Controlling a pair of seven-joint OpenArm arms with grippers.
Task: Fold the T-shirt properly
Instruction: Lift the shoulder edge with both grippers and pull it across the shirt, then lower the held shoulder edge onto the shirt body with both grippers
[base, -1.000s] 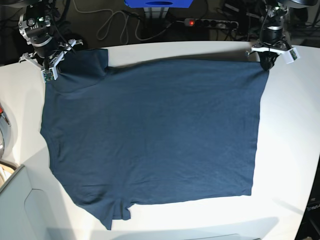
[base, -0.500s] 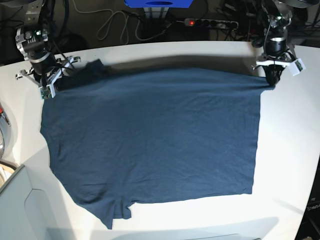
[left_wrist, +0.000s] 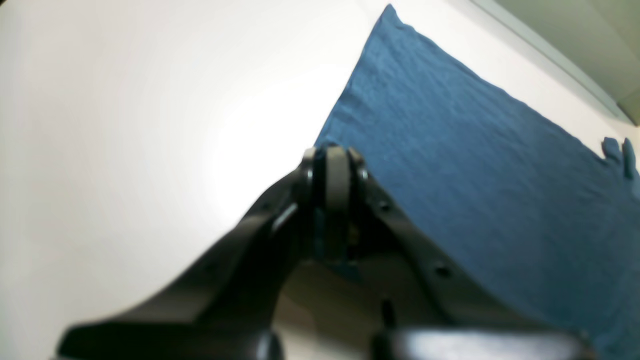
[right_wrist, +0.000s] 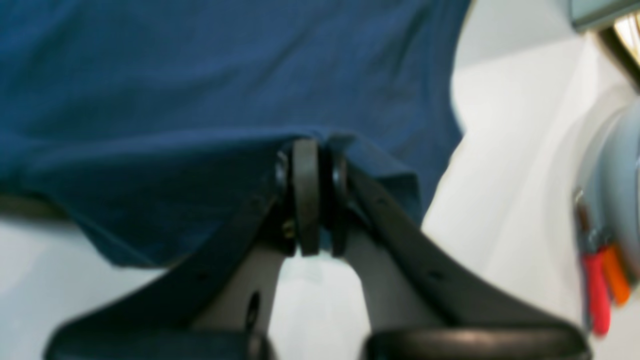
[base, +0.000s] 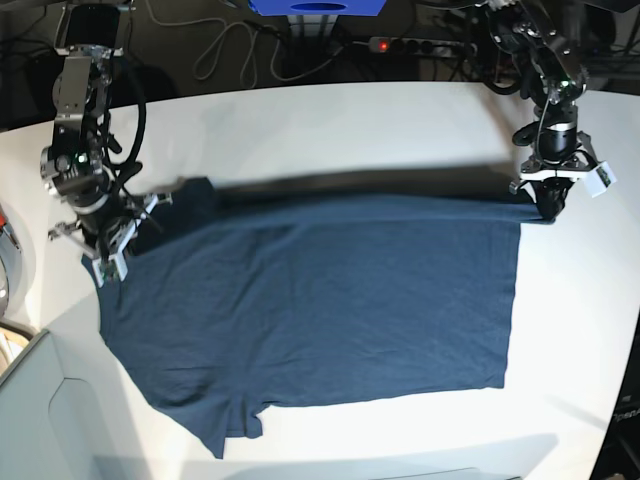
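So the left gripper (base: 546, 212) sits on the right side of the base view, fingers pressed together on the far right corner of the T-shirt (base: 320, 310). In its wrist view you can see a bit of blue cloth pinched between the pads (left_wrist: 338, 180), with the shirt's edge running away toward the far side of the white table (base: 350, 110).

The right gripper (base: 106, 252) is over on the left side, also clamped tight on the shirt, this time the far left corner near the sleeve. Its wrist view is pretty blurry, but it looks like a folded edge of fabric is bunched right around the closed fingers (right_wrist: 306, 195).

Between the two, the far edge of the shirt is lifted and pulled fairly straight, throwing a shadow on the table behind it. The rest of the navy shirt lies flat, spreading toward the near side, with one sleeve (base: 228, 432) poking out at the near left.
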